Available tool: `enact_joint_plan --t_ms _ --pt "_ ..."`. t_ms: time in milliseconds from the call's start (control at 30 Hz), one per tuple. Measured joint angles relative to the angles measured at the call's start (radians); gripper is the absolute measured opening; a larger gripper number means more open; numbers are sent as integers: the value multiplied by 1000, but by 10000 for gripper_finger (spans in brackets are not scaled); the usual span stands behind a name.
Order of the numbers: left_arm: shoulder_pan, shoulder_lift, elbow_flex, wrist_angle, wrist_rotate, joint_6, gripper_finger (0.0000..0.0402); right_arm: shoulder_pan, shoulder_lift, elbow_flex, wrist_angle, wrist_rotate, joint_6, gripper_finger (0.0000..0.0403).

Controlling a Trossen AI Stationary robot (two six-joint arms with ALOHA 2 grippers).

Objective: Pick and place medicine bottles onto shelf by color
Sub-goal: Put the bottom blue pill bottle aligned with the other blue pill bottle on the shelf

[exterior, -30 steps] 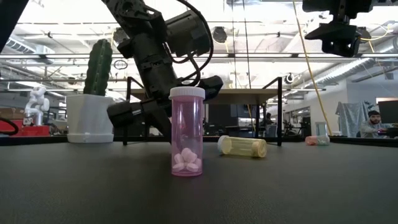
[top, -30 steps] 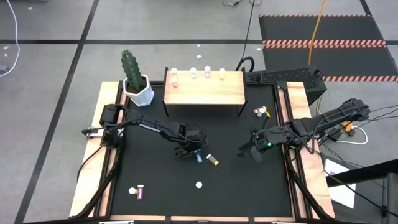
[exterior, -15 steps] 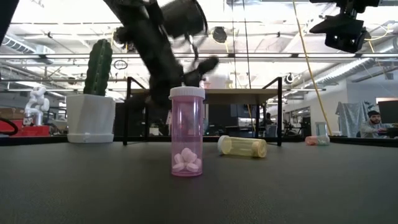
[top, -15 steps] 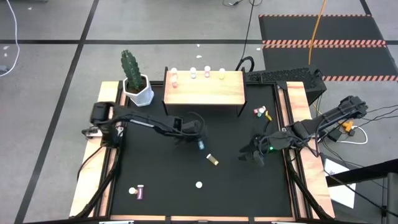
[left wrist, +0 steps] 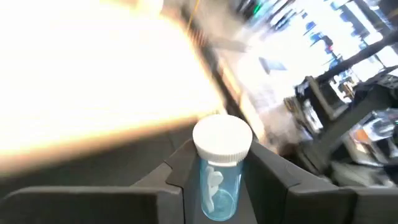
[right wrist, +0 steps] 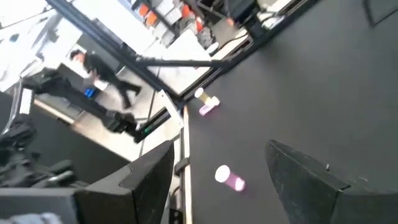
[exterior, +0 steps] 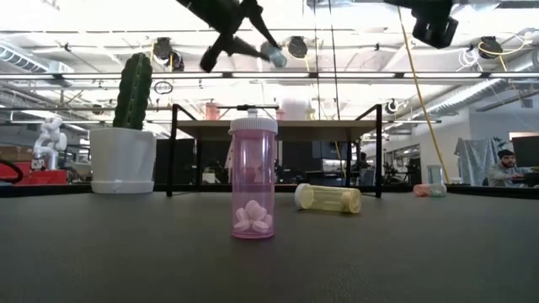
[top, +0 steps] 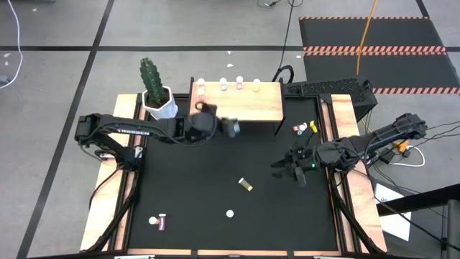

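Note:
My left gripper (top: 228, 128) is shut on a small blue bottle (left wrist: 219, 183) with a white cap (left wrist: 222, 137). It hangs high above the table, just before the near edge of the light wooden shelf (top: 237, 106), and also shows in the low view (exterior: 271, 54). Several bottles stand on their bases along the shelf's far edge (top: 223, 85). My right gripper (top: 289, 173) is open and empty over the table's right side. A pink bottle (exterior: 253, 181) stands upright on the table. A yellow bottle (exterior: 328, 198) lies on its side. My left gripper pinches the blue bottle's body (left wrist: 214, 193) between its two fingers, below the cap, which sticks out past the fingertips. The fingers come roughly from the table's left. The bottle is lifted clear of the table and the shelf, tilted.
A white pot with a green cactus (top: 157, 97) stands left of the shelf. A purple bottle (top: 162, 222) lies near the front left corner, and some bottles (top: 303, 129) lie right of the shelf. The yellow bottle lies on the black mat (top: 187, 180) in the middle.
My left gripper has risen from the table's middle with the blue bottle and swung toward the far edge, to the shelf's front. The bottle is now lifted clear. My right gripper has hardly moved.

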Motion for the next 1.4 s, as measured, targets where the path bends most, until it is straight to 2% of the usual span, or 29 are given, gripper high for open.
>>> enact_joint_plan --t_ms 167,233,300,400,533,633,733,867,1033,1133,1233,1400 --pt "44 -2 0 170 -22 578 109 -46 -3 0 23 0 -10 247" --pt "61 9 2 205 -30 723 109 -62 -3 0 36 0 -10 247" --pt "86 15 1 189 -55 783 109 -78 -3 0 55 1 -12 247" --pt "131 23 0 196 -78 794 108 -106 -3 0 54 0 -13 247" --pt "174 24 0 214 -158 801 108 -141 -3 0 54 1 -20 247" --pt "181 24 0 270 -157 864 108 -170 -3 0 58 0 -43 247" --pt "166 24 0 339 -14 951 108 -214 -3 0 118 1 -111 247" --pt "150 13 1 420 157 859 108 -296 -3 7 219 1 -264 247" --pt "150 1 2 447 262 693 108 -408 14 94 196 2 -423 247" --pt "149 1 2 480 366 634 108 -463 55 131 184 -48 -476 247" --pt "144 1 2 512 440 602 108 -505 112 169 187 -129 -500 248" --pt "138 0 2 545 500 598 108 -534 170 189 226 -161 -538 248"
